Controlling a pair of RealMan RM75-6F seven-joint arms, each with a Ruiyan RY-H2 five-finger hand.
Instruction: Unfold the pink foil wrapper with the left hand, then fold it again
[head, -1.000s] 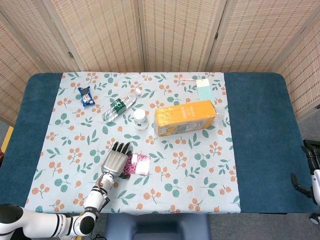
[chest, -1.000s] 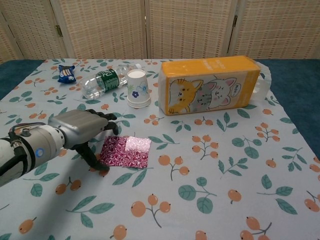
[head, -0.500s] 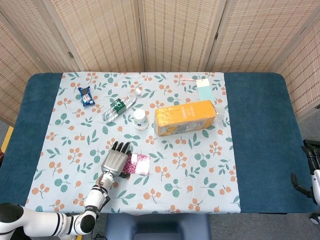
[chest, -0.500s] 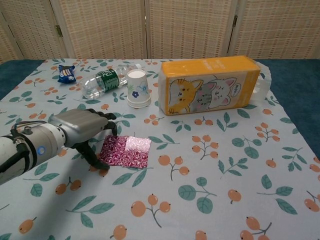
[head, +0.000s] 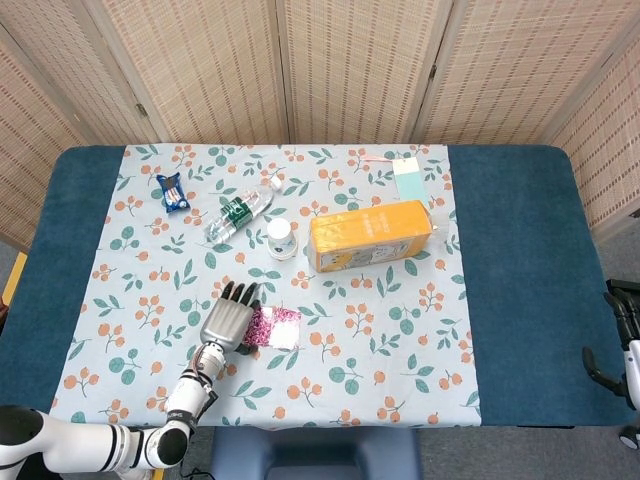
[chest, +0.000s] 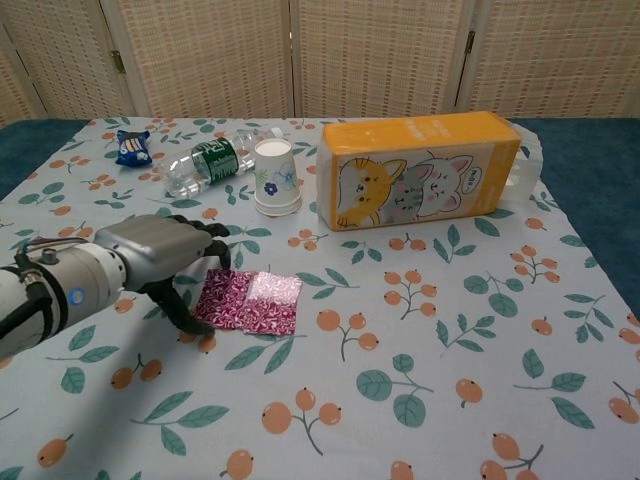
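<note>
While lying on the flowered tablecloth (chest: 420, 330) near the front middle of the table (head: 520, 300), showed pink and crinkled: the wrapper (chest: 249, 303), flat for the most part, paler on its far right corner, raised a little at its left edge. Met at that left edge by the left hand (chest: 160, 258), palm down, fingers (chest: 212, 240) curled over and close together, dark tips (chest: 207, 328) down at the wrapper's left side; could not tell whether foil was truly pinched or only touched. Seen from the head camera as a grey hand (head: 229, 320) reaching away from the robot, wrapper (head: 276, 327) just to its right. Stood beyond the wrapper, well apart from it: a paper cup (chest: 276, 176), upside down, printed with small flowers. Lay to the left of the cup, on its side: a clear water bottle (chest: 212, 160) with a green label. Lay further left, near the far edge of the cloth: a small blue snack packet (chest: 132, 146). Sat right of the cup: a long orange tissue box (chest: 420, 182) printed with cartoon cats. Rested at the far side of the cloth, in the head view: a pale card (head: 408, 180). Showed at the far right edge of the head view, off the table: the right hand (head: 622, 330), with its dark fingers.
</note>
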